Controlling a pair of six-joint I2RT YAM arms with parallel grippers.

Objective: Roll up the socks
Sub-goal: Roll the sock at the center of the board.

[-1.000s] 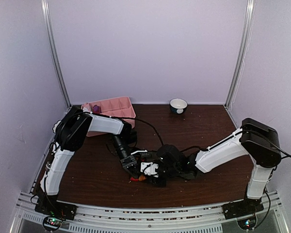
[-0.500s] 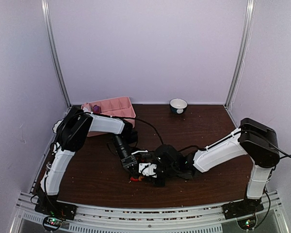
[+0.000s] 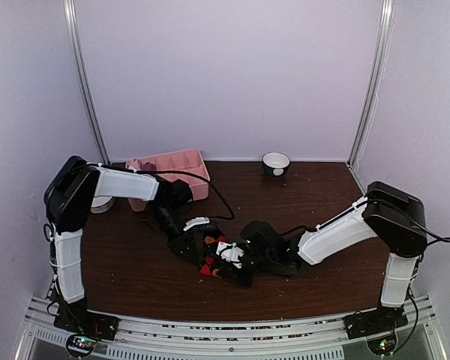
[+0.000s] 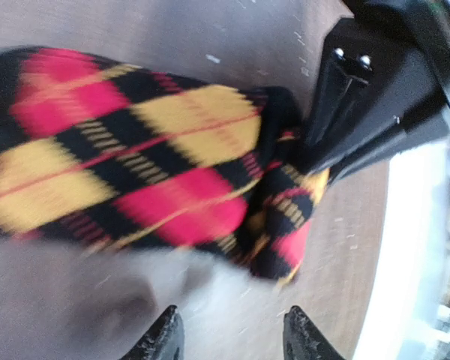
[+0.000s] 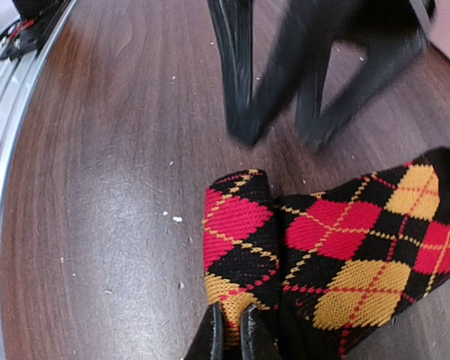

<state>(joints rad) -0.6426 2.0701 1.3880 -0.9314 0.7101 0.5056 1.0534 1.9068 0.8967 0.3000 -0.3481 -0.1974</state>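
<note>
Lying on the dark tabletop (image 5: 97,187), the black argyle sock (image 5: 345,255) is folded at one end, its other end cut off by the frame. The right fingers (image 5: 212,334) are pressed together on the folded end. The left fingers (image 4: 165,341) stand apart just beside the sock, gripping nothing, in a blurred view. From above, the right arm (image 3: 337,229) hides most of it.

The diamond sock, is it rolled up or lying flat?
Mostly flat. The diamond sock lies spread on the table, one end bunched in the right pincer.
</note>
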